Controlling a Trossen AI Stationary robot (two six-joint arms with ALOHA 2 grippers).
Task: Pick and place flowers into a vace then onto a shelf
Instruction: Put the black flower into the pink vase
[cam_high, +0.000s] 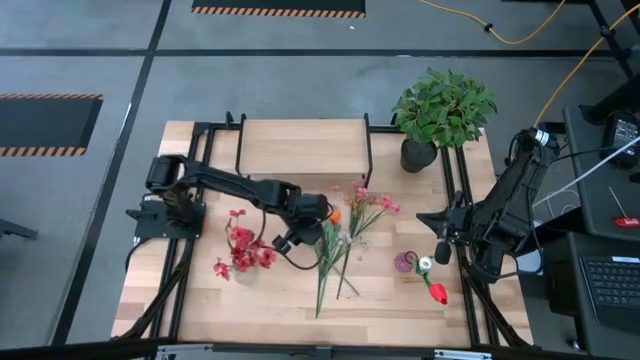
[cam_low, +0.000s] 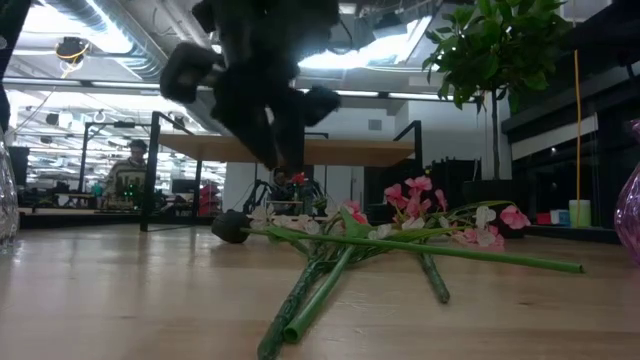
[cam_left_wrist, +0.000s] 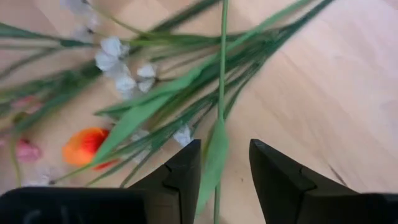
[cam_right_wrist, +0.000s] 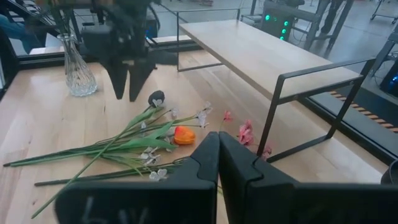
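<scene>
The loose flowers (cam_high: 340, 245), thin green artificial stems with narrow leaves and small white, pink and orange blooms, lie crossed in a flat heap on the light wooden tabletop (cam_high: 200, 300), in front of the low wooden shelf on its black metal frame (cam_high: 303, 147). They look light and springy, likely to bend or slide under a push, so a grip low on one bare stem, clear of the leaves and soft petals, seems the safest hold. A clear glass vase (cam_right_wrist: 78, 68) already holding red blooms stands to the left of the heap. The left gripper (cam_left_wrist: 224, 163) hangs just above the pile with its dark fingers (cam_left_wrist: 184, 169) parted narrowly, one slim stem running into the gap; nothing is pinched yet as far as the wrist view shows. The right gripper (cam_right_wrist: 218, 146) waits well apart at the table's right side, its fingers pressed together on nothing, near a red bloom (cam_high: 437, 293) and a purple vase (cam_high: 405, 263).
</scene>
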